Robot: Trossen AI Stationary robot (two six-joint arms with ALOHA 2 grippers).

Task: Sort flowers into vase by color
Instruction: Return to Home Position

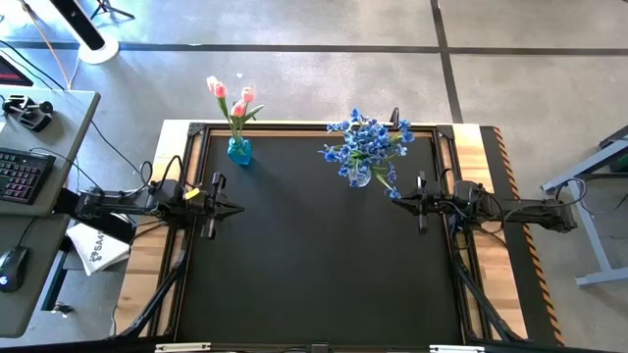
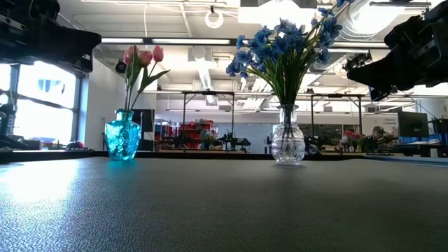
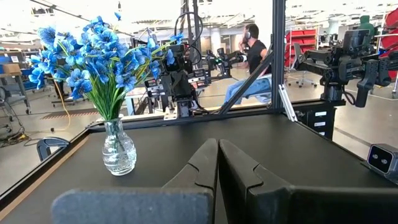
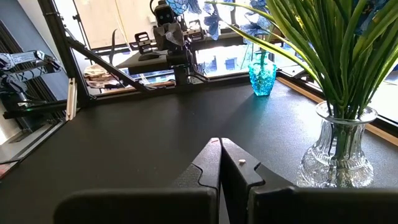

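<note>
Pink tulips [image 1: 234,100] stand with their stems in a blue glass vase [image 1: 239,151] near the table's far left; the low view shows the tulips [image 2: 142,56] and the blue vase [image 2: 123,138]. Blue blossoms [image 1: 365,140] fill a clear glass vase [image 2: 288,138] at the far right, seen as blossoms [image 3: 93,53] and as green stems [image 4: 339,56]. My left gripper [image 1: 214,207] hovers shut at the left edge, and my right gripper [image 1: 422,203] hovers shut at the right edge beside the clear vase. Neither holds anything.
The black mat [image 1: 319,265] lies bare between the arms. A wooden border [image 1: 142,255] and metal frame surround it. A desk with keyboard [image 1: 20,176] stands left of the table. A person [image 3: 252,53] sits in the room beyond.
</note>
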